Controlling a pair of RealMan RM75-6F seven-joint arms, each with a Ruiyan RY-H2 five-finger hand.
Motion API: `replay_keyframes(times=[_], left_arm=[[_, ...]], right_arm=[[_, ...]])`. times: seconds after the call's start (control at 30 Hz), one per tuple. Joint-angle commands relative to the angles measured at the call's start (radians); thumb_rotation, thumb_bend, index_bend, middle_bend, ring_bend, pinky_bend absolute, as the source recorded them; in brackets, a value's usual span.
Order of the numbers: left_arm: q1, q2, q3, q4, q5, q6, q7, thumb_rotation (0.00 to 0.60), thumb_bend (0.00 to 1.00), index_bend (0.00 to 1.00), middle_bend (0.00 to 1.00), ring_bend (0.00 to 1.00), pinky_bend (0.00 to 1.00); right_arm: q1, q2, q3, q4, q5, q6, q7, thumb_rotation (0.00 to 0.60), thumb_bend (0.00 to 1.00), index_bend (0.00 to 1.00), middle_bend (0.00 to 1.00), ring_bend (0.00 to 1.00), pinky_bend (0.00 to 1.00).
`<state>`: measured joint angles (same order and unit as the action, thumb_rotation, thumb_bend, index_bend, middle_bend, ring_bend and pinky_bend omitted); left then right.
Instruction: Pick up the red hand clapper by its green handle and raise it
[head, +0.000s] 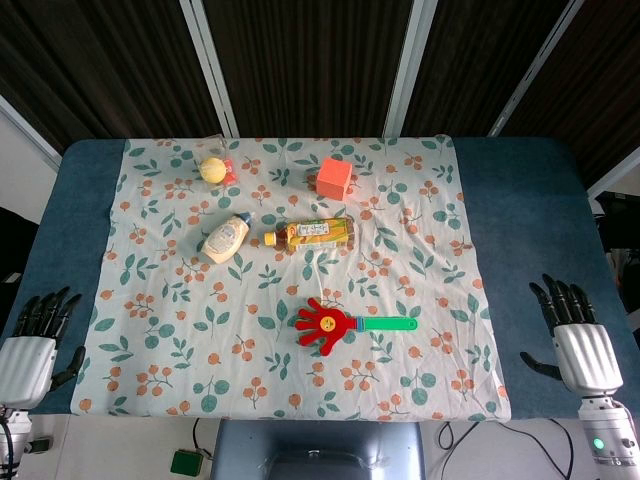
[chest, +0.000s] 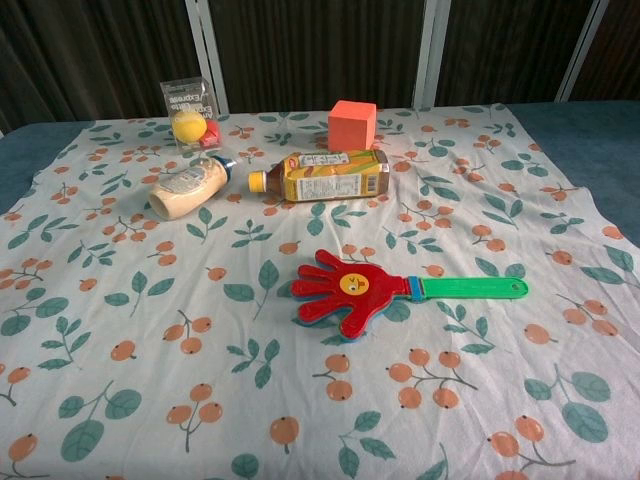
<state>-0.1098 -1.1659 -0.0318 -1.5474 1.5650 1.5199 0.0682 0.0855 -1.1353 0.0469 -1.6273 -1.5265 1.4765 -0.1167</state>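
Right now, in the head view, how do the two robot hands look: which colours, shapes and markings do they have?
Both look alike. The left robot hand has a pale silver-white ribbed back and slim black fingers. The right robot hand has the same ribbed white back and black fingers. Below it sits a white wrist housing with a small green light. The chest view shows neither hand.

L hand (head: 30, 345) clipped at head-view left/bottom edge | R hand (head: 580, 340) wrist cut at bottom | both hands outside chest view | bottle (chest: 325, 176) label text unreadable
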Motion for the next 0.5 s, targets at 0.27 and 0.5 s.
replay_keyframes(times=[0.27, 0.5], left_arm=[[-0.005, 0.01, 0.004, 0.005, 0.007, -0.008, -0.034, 0.6, 0.41, 0.0, 0.0, 0.0, 0.04], [-0.008, 0.013, 0.001, 0.013, 0.014, -0.001, -0.057, 0.6, 0.41, 0.0, 0.0, 0.0, 0.06]], right_arm=[[0.053, -0.065, 0.021, 0.058, 0.009, -0.069, 0.068, 0.6, 0.13, 0.01, 0.0, 0.0, 0.0], [0.234, -0.139, 0.081, 0.065, 0.08, -0.337, 0.134, 0.6, 0.14, 0.24, 0.0, 0.0, 0.0]])
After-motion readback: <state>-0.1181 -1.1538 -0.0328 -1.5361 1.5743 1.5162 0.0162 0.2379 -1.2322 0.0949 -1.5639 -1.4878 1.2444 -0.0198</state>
